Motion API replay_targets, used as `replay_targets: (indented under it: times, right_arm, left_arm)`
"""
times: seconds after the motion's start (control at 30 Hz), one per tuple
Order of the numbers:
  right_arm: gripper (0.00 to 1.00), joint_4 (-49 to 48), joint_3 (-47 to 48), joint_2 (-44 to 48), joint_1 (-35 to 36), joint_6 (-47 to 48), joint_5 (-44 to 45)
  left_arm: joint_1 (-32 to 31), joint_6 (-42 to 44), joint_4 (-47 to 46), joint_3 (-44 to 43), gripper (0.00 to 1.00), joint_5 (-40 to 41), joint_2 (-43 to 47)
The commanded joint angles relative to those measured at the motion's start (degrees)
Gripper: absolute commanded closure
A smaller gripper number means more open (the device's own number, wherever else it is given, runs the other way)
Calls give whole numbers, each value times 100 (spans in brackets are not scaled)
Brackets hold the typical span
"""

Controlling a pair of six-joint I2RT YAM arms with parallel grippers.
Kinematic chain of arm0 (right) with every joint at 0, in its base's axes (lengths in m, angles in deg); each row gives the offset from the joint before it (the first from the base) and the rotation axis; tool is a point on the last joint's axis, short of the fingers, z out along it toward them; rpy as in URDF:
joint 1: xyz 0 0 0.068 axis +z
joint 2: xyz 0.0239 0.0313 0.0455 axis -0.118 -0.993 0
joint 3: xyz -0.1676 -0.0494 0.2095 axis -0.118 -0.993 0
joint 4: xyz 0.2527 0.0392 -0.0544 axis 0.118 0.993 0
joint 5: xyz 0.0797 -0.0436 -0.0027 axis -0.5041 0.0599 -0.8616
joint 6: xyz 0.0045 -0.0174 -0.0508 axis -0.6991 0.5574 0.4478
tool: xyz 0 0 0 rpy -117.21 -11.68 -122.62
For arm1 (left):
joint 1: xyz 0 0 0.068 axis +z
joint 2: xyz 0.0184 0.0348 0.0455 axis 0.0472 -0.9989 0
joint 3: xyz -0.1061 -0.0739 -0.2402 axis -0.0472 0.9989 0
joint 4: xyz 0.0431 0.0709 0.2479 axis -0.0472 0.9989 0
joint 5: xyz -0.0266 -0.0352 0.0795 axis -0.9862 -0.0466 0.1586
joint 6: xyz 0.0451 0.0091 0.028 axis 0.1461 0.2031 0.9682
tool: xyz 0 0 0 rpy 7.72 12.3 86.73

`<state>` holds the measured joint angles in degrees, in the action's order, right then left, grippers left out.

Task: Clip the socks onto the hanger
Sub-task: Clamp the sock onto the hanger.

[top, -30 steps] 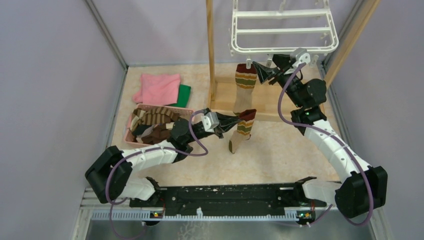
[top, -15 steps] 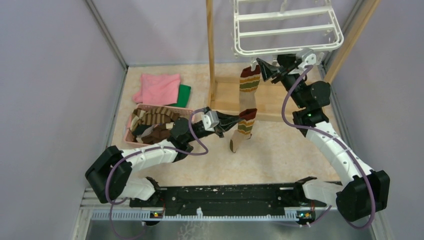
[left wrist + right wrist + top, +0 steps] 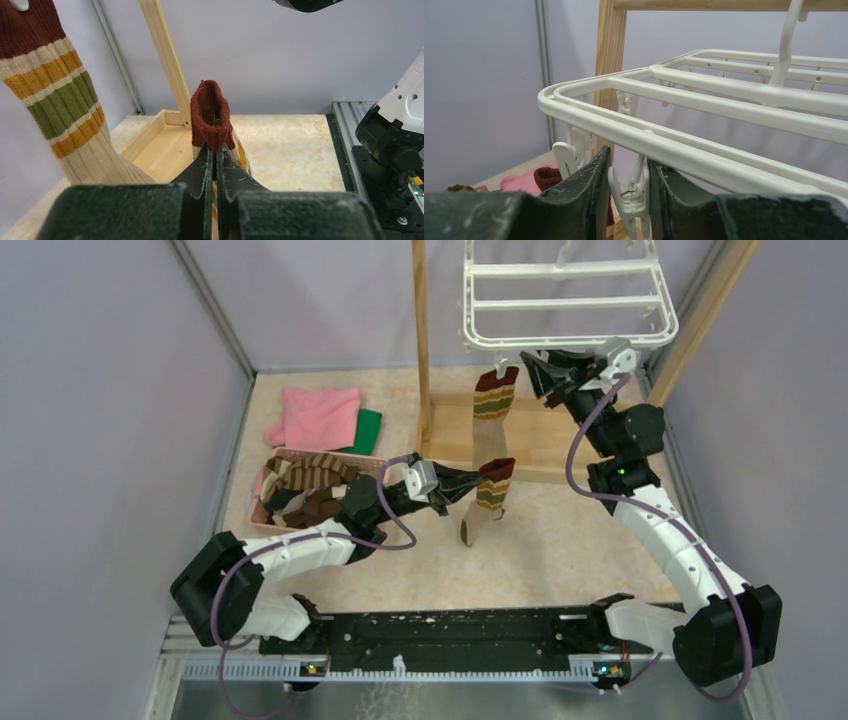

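One sock (image 3: pixel 210 115) cuff sits clamped in the fully closed left hand (image 3: pixel 216 149). Right hand (image 3: pixel 626 167), narrowly parted, pinches a clip (image 3: pixel 628 200) between its fingers. Risk: the clip slips out if the hanger (image 3: pixel 684 145) swings.

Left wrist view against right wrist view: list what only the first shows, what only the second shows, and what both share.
Only the left wrist: the left gripper shut on the dark red cuff of a sock. Only the right wrist: the white frame of the hanger, with the right gripper straddling one clip under its rim. Both: the wooden post and the purple wall.
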<state>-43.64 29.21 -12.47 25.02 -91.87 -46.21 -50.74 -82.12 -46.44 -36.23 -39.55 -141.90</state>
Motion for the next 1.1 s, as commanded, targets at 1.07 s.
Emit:
replay_targets:
  times: [1.07]
  right_arm:
    - [100, 1486, 674, 107, -31, -2280, -210]
  left_arm:
    - [872, -2574, -1052, -1561, 99, -884, -1275]
